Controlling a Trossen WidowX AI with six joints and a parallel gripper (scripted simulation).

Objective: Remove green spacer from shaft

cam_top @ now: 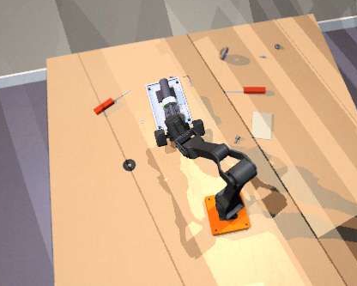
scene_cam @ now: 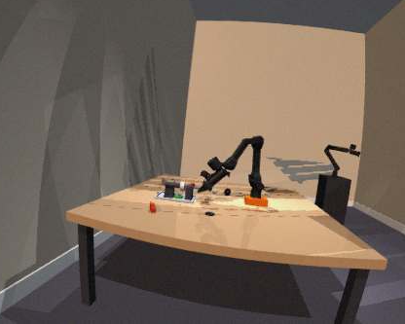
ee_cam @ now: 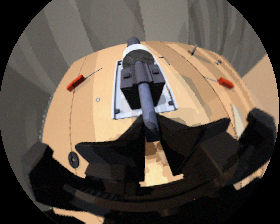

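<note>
My gripper (cam_top: 172, 118) (scene_cam: 200, 190) (ee_cam: 147, 115) is shut on the free end of the grey shaft (ee_cam: 146, 100). The shaft passes through the slotted dark support block (scene_cam: 189, 193) (ee_cam: 129, 90) towards the big dark housing block (scene_cam: 169, 191) at the far end of the pale base plate (cam_top: 153, 105) (ee_cam: 117, 95). A white spacer (cam_top: 170, 100) (scene_cam: 183, 185) (ee_cam: 136, 49) sits up at shaft height between the blocks. The green spacer (scene_cam: 178, 196) is low between the blocks, below the shaft, at plate level. Only a green sliver shows in the top view. The shaft's far end is hidden.
Red screwdrivers (cam_top: 104, 106) (cam_top: 254, 90) (ee_cam: 76, 82) (ee_cam: 225, 82) lie on both sides of the plate. A black ring (cam_top: 129, 165) (scene_cam: 209, 214) (ee_cam: 73, 159) lies at the left. A pale card (cam_top: 262, 125) and a small bolt (cam_top: 237, 139) lie at the right.
</note>
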